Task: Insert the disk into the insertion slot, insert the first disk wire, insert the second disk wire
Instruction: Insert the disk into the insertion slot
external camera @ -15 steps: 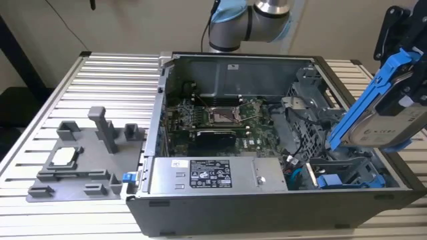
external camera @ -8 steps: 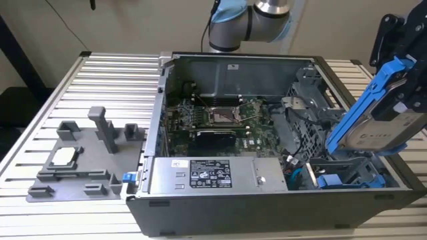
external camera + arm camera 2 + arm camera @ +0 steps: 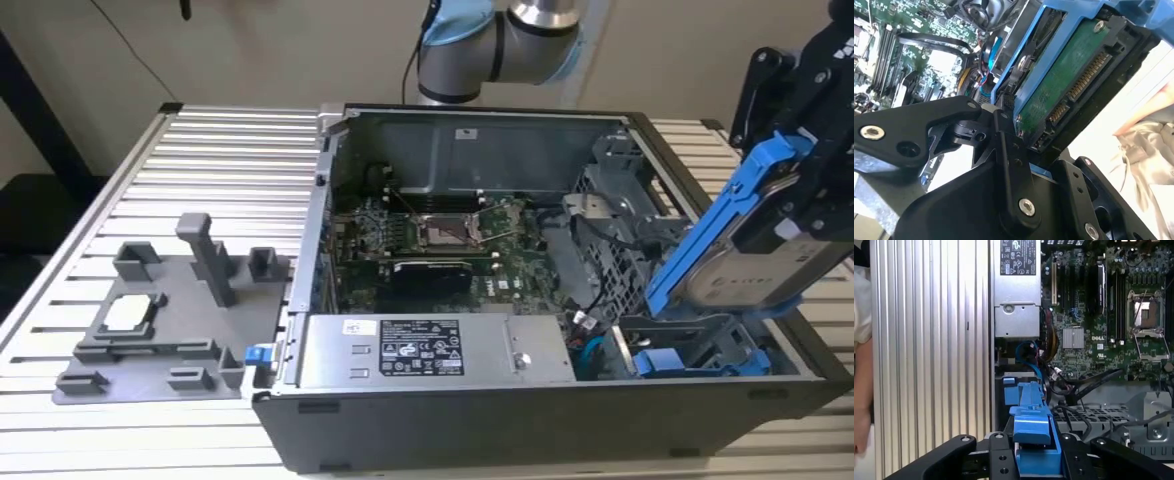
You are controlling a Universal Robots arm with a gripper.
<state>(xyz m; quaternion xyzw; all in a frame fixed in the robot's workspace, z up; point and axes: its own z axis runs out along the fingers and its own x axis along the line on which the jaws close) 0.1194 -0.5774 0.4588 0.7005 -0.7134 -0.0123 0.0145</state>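
While the exterior view shows the open computer case, your gripper pinches the disk, which is tilted above the corner bay, its print unreadable. The second wrist view shows its green circuit board. In the first wrist view, the blue carrier sits between the jaws.

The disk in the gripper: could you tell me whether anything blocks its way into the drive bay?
Nothing visible does: the disk, held tilted by the gripper, has its lower end at the drive bay; blue cables lie beside the bay.
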